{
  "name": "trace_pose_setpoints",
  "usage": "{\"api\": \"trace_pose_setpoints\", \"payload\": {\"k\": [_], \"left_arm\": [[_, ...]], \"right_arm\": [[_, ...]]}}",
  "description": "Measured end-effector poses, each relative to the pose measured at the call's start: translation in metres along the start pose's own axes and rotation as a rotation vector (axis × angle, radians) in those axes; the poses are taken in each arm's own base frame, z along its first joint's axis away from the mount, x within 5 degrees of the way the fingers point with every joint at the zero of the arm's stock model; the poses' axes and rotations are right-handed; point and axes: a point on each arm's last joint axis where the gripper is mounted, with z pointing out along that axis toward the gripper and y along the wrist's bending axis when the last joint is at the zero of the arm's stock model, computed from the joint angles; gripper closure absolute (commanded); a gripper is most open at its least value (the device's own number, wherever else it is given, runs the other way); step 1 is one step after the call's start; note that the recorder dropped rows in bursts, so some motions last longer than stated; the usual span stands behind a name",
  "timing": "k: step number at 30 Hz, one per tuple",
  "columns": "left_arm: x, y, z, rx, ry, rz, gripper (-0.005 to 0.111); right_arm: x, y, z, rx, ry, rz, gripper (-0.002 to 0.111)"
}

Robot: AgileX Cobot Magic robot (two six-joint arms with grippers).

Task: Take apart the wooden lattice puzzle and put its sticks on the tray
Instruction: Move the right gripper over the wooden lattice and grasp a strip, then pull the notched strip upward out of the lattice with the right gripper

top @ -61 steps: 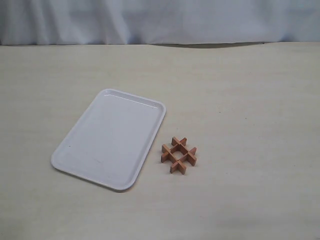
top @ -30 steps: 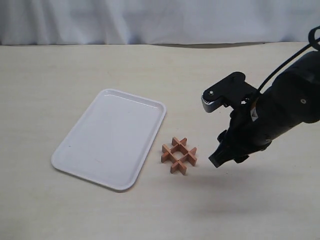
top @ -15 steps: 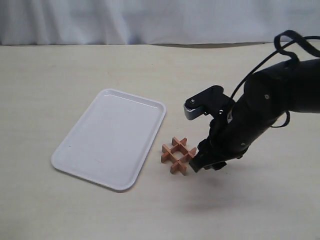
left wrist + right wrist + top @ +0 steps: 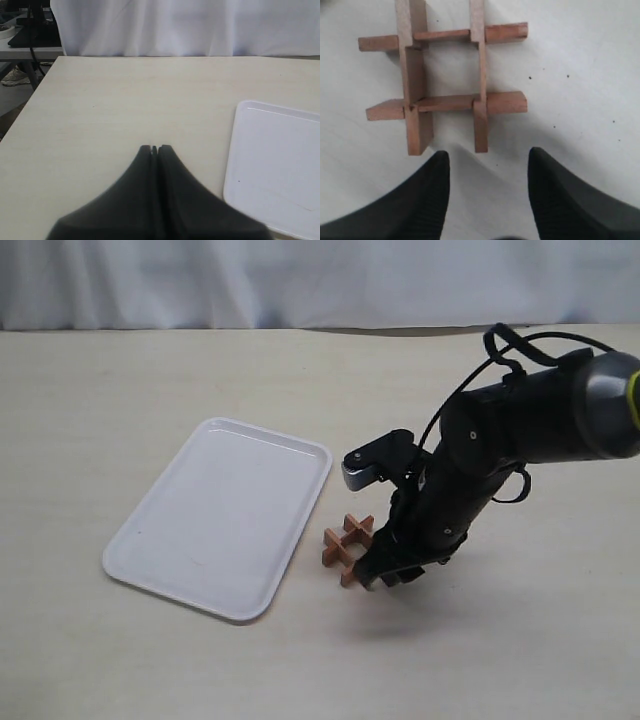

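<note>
While the left gripper (image 4: 155, 148) shows only in its own wrist view, that view makes its state plain: the two dark jaws are pressed together with nothing between them, hanging above the pale wood-grain table (image 4: 120, 380). A part of the tray (image 4: 215, 520) lies near it but apart.

On the left of the exterior view, the white tray rests flat on the table, turned at a slant, with its long right edge facing the middle of the scene. A white cloth (image 4: 300, 280) hangs behind the far edge of the table.

Just to the right of the tray, apart from its rim, the wooden lattice puzzle (image 4: 345, 538) lies flat on the table. Its four reddish-brown sticks (image 4: 480, 75) are interlocked in a hash shape, two crossing two.

Right of that, the right gripper (image 4: 385, 575) reaches down to the puzzle's right side and hides part of it in the exterior view. In the right wrist view its black fingers (image 4: 427, 200) are spread well apart with only bare table between them, and the ends of two sticks lie just beyond the fingertips. Nothing is pinched. The black right arm (image 4: 520, 430) slopes up to the right, with a dark cable (image 4: 510, 345) looping over it.
</note>
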Motion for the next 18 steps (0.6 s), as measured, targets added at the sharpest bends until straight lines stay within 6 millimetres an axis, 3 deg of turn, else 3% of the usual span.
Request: {"api": "trace_pose_setpoints", "payload": {"k": [2,8,18], "left_arm": [[0.0,0.0,0.0,0.0,0.0,0.0,0.107],[0.0,0.0,0.0,0.0,0.0,0.0,0.107],[0.0,0.0,0.0,0.0,0.0,0.0,0.107]], "right_arm": [[-0.0014,-0.0002,0.0021,0.0,-0.012,0.004,0.062],[-0.0054,-0.0004,0.0026,0.001,-0.053,0.013,0.081],[-0.0049,-0.0003,0.0032,0.001,-0.055,0.016,0.081]]}}
